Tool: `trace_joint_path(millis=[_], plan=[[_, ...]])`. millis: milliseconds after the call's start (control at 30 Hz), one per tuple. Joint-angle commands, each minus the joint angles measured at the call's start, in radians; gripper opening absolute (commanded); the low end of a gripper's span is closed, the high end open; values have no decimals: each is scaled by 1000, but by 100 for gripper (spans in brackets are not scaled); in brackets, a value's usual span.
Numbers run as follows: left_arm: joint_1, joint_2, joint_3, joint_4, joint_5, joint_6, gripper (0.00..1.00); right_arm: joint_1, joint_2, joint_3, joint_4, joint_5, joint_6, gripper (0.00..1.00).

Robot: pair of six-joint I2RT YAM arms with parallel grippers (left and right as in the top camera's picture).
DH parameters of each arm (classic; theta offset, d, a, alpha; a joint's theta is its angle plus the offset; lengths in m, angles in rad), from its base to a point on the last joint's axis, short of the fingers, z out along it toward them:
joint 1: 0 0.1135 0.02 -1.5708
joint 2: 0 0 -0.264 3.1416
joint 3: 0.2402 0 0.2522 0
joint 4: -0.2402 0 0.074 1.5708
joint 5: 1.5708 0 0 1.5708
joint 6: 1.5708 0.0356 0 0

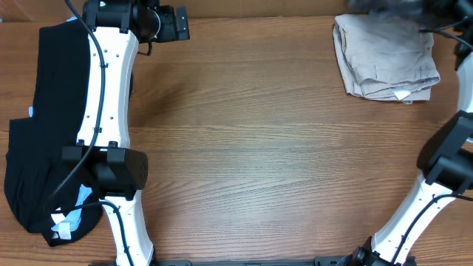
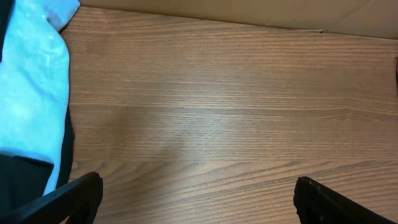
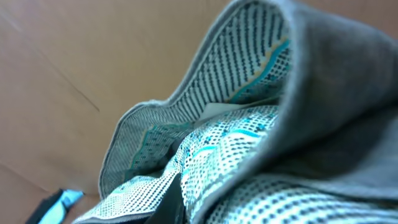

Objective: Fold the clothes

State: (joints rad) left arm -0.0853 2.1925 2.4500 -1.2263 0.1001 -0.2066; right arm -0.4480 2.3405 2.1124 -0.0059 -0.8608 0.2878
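Wooden table point(image 1: 259, 148); left arm point(image 1: 111, 89) stretched forward beside black garment point(image 1: 44, 111), left pincer point(image 2: 198, 199) agape.

Table point(image 1: 259, 148) – matt wood w/ visible grain; shorts point(image 1: 384, 66) – soft creased cloth.

Nothing readable anywhere, honestly. The folded beige cloth shorts point(image 1: 384, 59) in the upper right of the overhead view have a little white tag point(image 1: 402, 94) poking out at their lower edge. The black garment point(image 1: 37, 148) on the left shows a white label-like patch point(image 1: 65, 230) near the lower left. Both are too small to make out.
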Motion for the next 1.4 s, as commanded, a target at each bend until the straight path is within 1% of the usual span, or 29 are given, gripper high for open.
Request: trace_joint_path(millis=[0,167,533,567,600,633,667,700,733,767,867,967,1067,1167,1300,1367], plan=[[-3,-5,0,8,-5,15,100,41,45,21,-97,80,-114,4],[-3,-5,0,8,-5,16,100,42,57,20,-340,166,-138,4],[-3,-5,0,8,-5,16,100,-44,55,22,-791,164,-132,4],[-3,-5,0,8,-5,16,100,-51,53,23,-823,165,-132,6],[-3,-5,0,8,-5,16,100,-61,50,23,-863,165,-133,13],[-3,-5,0,8,-5,16,100,-70,49,23,-901,165,-133,20],[-3,-5,0,8,-3,16,100,-79,44,23,-937,166,-134,32],[-3,-5,0,8,-3,16,100,-85,42,23,-966,169,-137,40],[-3,-5,0,8,-3,16,100,-92,38,24,-1001,177,-137,44],[-3,-5,0,9,-3,16,100,-97,33,24,-1030,188,-136,48],[-3,-5,0,8,-3,16,100,-103,8,24,-1140,262,-136,54],[-3,-5,0,7,-3,16,100,-103,-29,24,-1228,344,-136,57],[-3,-5,0,6,-3,16,100,-103,-80,24,-1275,359,-137,57],[-3,-5,0,4,-3,16,100,-100,-149,24,-1273,354,-139,57],[-3,-5,-1,0,-3,16,100,-60,-254,24,-1172,271,-185,57],[-3,-5,0,1,-3,16,100,-25,-284,24,-1076,280,-185,62]])
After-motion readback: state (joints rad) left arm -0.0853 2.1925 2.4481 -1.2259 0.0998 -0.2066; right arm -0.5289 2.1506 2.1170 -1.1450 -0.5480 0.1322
